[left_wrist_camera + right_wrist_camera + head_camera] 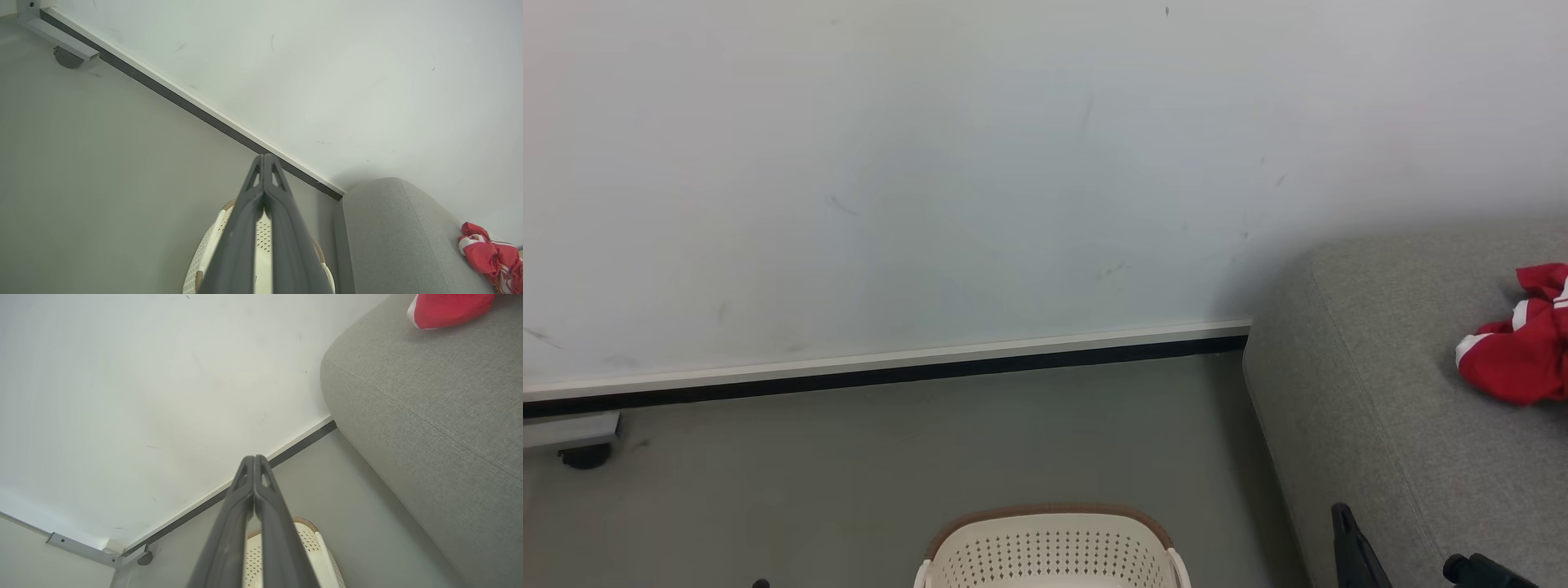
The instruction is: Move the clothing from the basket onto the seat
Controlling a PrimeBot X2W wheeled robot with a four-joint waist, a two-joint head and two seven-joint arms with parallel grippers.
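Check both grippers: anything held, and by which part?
Nothing is held. The left gripper and right gripper are both shut, fingertips together with nothing between them. The clothing lies on the seat, apart from both.

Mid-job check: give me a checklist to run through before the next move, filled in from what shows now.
1. Left gripper empty: ok, shut on nothing.
2. Right gripper empty: ok, shut on nothing.
3. Clothing on the seat: ok, one red bundle lies there.
4. Basket upright on the floor: ok.
5. Basket emptied: cannot tell, its bottom is out of frame.
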